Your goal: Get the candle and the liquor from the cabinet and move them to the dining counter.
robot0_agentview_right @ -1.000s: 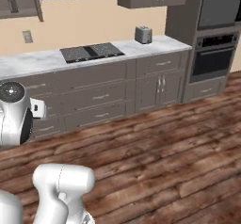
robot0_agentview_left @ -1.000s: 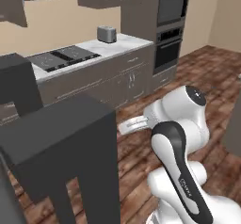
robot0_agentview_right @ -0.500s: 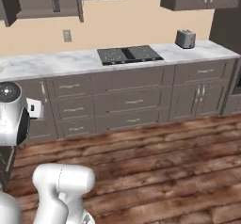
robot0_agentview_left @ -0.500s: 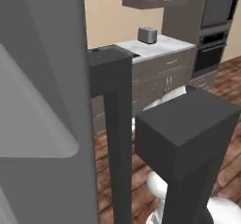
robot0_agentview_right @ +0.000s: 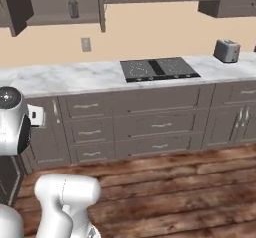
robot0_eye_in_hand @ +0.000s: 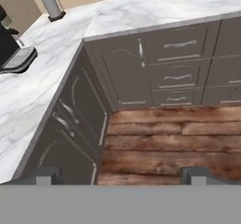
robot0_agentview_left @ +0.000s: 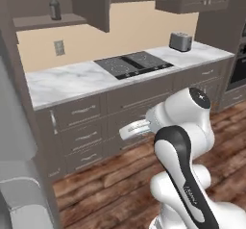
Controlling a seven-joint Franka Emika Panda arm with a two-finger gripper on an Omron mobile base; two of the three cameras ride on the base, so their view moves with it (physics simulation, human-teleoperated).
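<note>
The liquor (robot0_agentview_left: 54,5) (robot0_agentview_right: 73,3), a small grey-brown bottle with a red cap, stands on the shelf of the open wall cabinet (robot0_agentview_left: 45,22) (robot0_agentview_right: 55,18), high on the left above the worktop. The candle is out of view, and so is the dining counter. My arm (robot0_agentview_left: 185,141) rises well short of the cabinet, far below the bottle. In the hand view my gripper (robot0_eye_in_hand: 121,175) is open with nothing between its fingers, and it looks down at wood floor and low cupboards in a corner of the worktop.
A marble worktop (robot0_agentview_left: 67,81) (robot0_agentview_right: 65,77) carries a black cooktop (robot0_agentview_left: 132,64) (robot0_agentview_right: 157,68) and a toaster (robot0_agentview_left: 180,41) (robot0_agentview_right: 226,50). Drawers (robot0_agentview_right: 150,124) lie beneath it. A black appliance (robot0_eye_in_hand: 12,49) stands on the corner worktop. A grey bulk (robot0_agentview_left: 19,194) sits close at the left.
The whole picture has shifted: the base has moved, bringing the open cabinet and bottle into view and clearing dark shapes from the left base view. The gripper stays open.
</note>
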